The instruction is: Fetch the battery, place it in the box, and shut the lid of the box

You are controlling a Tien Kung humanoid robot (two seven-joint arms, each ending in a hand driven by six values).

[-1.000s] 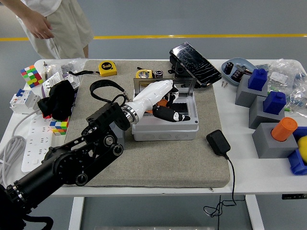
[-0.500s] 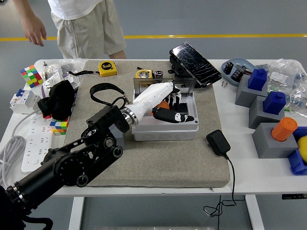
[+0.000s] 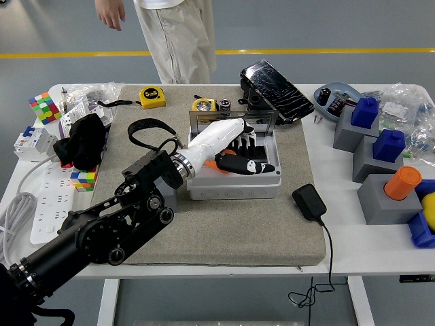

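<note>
My left hand (image 3: 246, 155), white with black fingers, reaches from the lower left into the open white box (image 3: 234, 183) on the grey mat. Its fingers (image 3: 253, 144) are spread over the box's inside and the thumb lies along the front part. A small orange object (image 3: 221, 163), which looks like the battery, lies in the box under the palm, partly hidden. I see no finger closed around it. The box's lid (image 3: 204, 121) stands upright at the back edge. The right arm is out of view.
A black phone-like device (image 3: 275, 90) lies behind the box, a black charger (image 3: 309, 202) to its right, and tape measures (image 3: 152, 96) at the mat's back. Cubes, a power strip (image 3: 51, 197) and black cloth crowd the left; blue and grey blocks (image 3: 367, 136) stand on the right. A person (image 3: 178, 37) stands at the far side.
My hand has shifted slightly inside the box and more of the orange object shows under the palm. The person at the far side has walked to the right.
</note>
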